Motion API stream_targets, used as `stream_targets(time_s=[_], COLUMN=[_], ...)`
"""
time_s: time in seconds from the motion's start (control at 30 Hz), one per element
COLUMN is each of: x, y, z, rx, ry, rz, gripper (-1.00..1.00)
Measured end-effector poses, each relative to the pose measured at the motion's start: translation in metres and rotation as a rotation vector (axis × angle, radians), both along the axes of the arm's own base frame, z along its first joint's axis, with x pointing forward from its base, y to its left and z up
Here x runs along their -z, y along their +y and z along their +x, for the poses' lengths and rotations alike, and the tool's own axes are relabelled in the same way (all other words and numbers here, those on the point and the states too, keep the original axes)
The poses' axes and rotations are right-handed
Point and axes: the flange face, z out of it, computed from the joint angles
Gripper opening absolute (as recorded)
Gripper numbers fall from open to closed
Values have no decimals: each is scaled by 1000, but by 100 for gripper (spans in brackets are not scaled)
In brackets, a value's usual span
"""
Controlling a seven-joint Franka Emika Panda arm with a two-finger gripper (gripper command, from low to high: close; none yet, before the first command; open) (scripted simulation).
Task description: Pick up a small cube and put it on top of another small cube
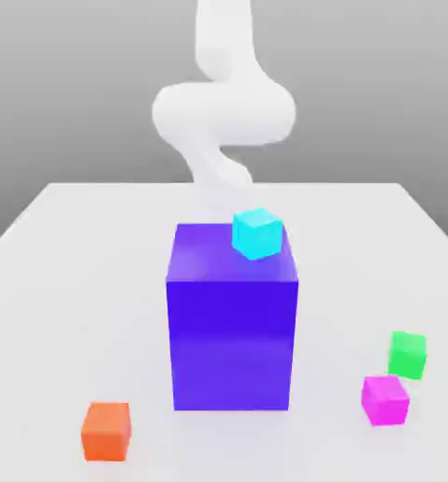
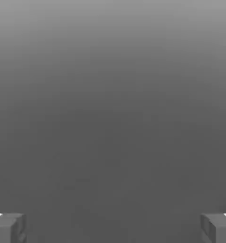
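The pink cube (image 1: 386, 399) sits on the white bench (image 1: 68, 282) near the front edge at the exterior view's right, just beside a green cube (image 1: 408, 355). The white arm (image 1: 223, 113) hangs well behind the tall blue block (image 1: 232, 329), its jaws (image 2: 113, 228) wide apart and empty, a long reach away from it.

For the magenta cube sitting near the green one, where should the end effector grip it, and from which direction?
Probably from straight above, closing on two opposite side faces of the magenta cube. It sits flat on the table with its top exposed. The green cube stands close behind it, so the faces toward the exterior view's left and right look like the freer pair. The end effector is open with nothing between its fingers.
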Motion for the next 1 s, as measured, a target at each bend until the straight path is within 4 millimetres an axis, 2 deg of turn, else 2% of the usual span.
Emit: stream_targets(time_s=[0.1, 0.2, 0.3, 0.4, 0.53, 0.67, 0.8, 0.97, 1.0], x=[56, 113, 172, 232, 313, 392, 465, 528, 537], y=[28, 57, 87, 116, 152, 191, 205, 208, 208], z=[35, 59, 73, 78, 69, 41, 9, 2, 1], rx=[-161, -322, -491, -665, -905, -1175, -1401, -1450, -1451], ry=[86, 165, 239, 308, 394, 469, 541, 555, 555], rz=[-96, -183, -264, -339, -429, -511, -565, -573, -573], gripper=[0, 0, 0, 0, 0, 0, 0, 0, -100])
